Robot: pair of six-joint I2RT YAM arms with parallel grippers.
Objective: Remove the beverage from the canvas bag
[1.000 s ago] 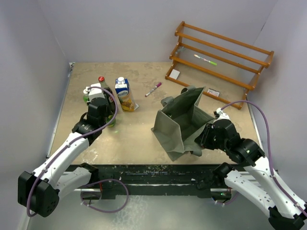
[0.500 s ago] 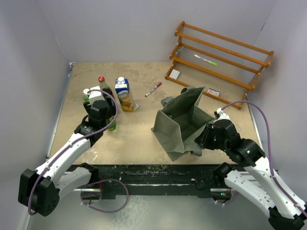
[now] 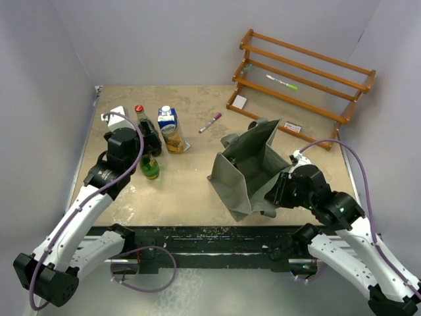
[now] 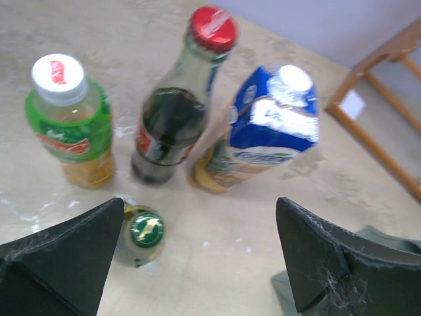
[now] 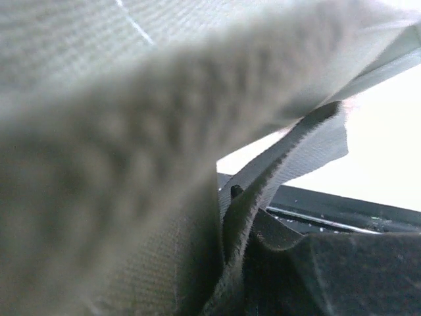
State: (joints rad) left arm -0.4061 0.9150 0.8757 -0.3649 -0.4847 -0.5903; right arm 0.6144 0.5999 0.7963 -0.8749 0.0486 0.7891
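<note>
**Four drinks on the table, one bag, two arms**

Drinks counted: four, all upright in a cluster at the left of the table (image 3: 197,191). One green-labelled bottle (image 4: 66,125) with a white cap. One dark cola bottle (image 4: 172,128) with a red cap. One blue-and-white carton (image 4: 266,128). One small green bottle (image 3: 150,166), green cap, which stood nearest the arms, just in front of the cola bottle.

The left gripper (image 4: 200,210) hung above the cluster, fingers spread wide and holding nothing. The small green bottle sat beside its left finger.

One canvas bag (image 3: 247,168) stood right of centre, mouth open upward, well apart from the drinks.

The right gripper (image 3: 279,191) sat against the bag's near right edge. Its wrist camera showed mostly blurred fabric and a strap, with one dark finger (image 5: 342,276) visible. I could not tell whether it was clamped on the cloth.

Far right: one wooden rack (image 3: 316,62). Pens: two, a pink marker (image 3: 210,122) on the table and a green pen (image 3: 281,82) on the rack.
</note>
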